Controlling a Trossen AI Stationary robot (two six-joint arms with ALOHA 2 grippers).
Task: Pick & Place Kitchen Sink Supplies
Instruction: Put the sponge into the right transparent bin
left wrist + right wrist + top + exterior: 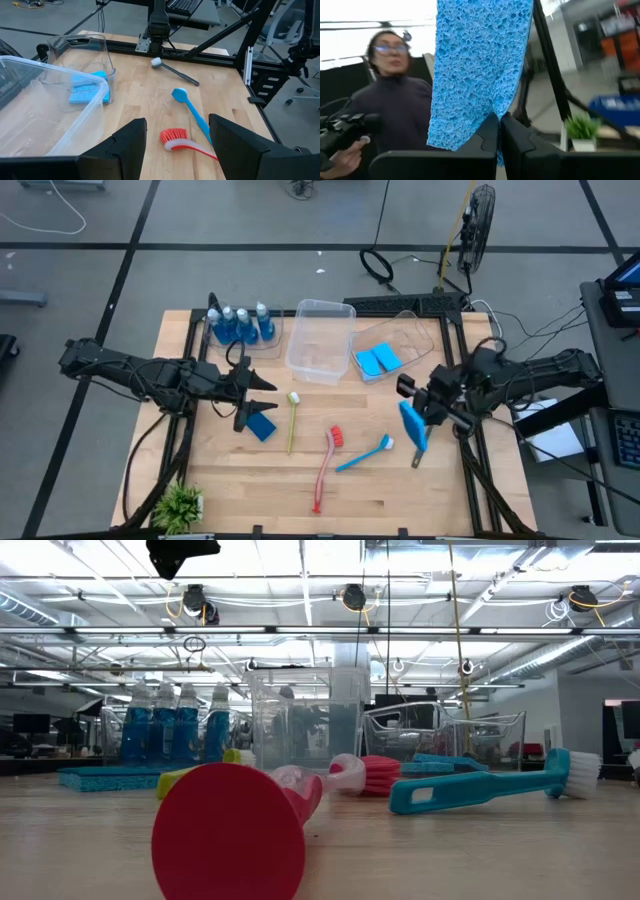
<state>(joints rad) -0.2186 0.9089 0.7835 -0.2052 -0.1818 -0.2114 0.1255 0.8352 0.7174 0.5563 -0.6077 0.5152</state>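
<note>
Right gripper (498, 131) at three o'clock on the table (450, 490), clamped on a blue sponge (480, 65). Left gripper (177, 137) at nine o'clock, half open, holding nothing.

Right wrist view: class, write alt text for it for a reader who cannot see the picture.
The right pincer, shut, pinches the lower edge of a porous blue sponge that stands up and fills the middle of the picture. Behind it, out of focus, a person in a dark top stands at one side, and a small green plant at the other.
</note>
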